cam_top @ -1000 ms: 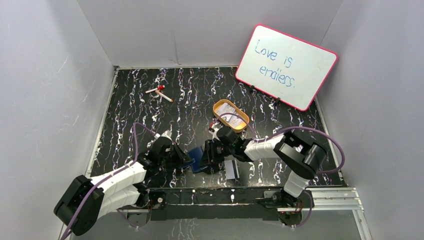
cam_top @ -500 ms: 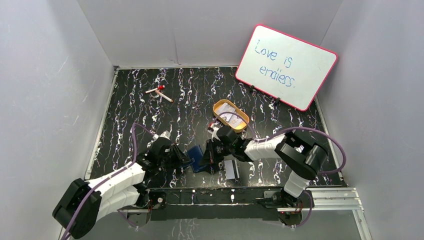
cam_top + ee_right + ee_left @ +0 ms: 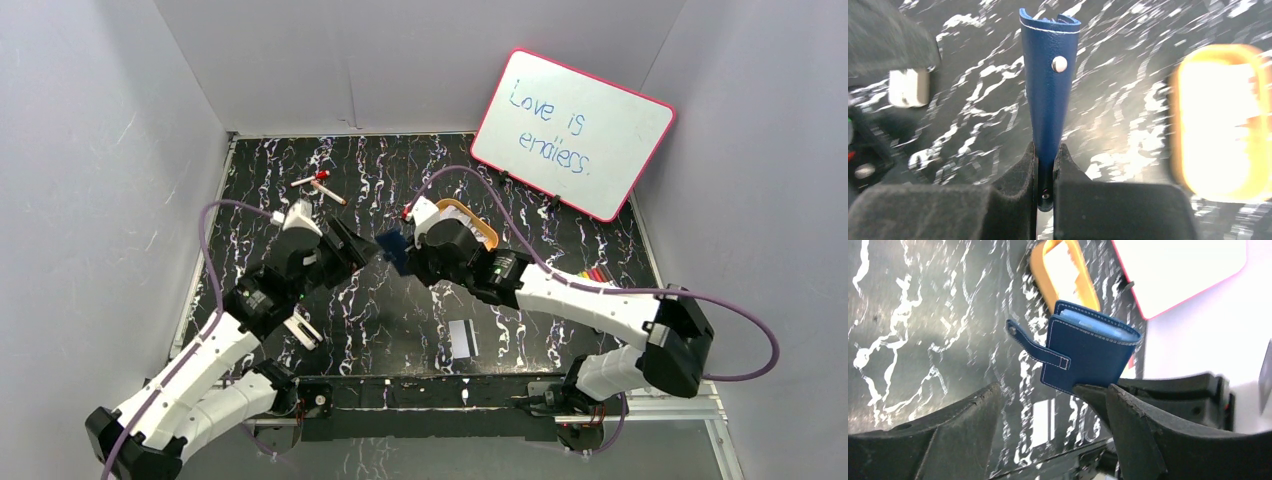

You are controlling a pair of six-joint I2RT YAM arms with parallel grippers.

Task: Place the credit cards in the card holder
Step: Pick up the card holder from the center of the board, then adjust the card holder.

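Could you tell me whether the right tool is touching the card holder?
Touching: the right wrist view shows the right tool clamped on the card holder, a finger against each side.

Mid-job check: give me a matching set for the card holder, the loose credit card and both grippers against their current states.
1 card holder
2 credit card
3 left gripper
4 right gripper

A jaws open, empty
B flat on the table
C gripped by one edge, lifted
D jaws shut on the card holder

Pairs: 1-C, 2-B, 3-A, 4-D
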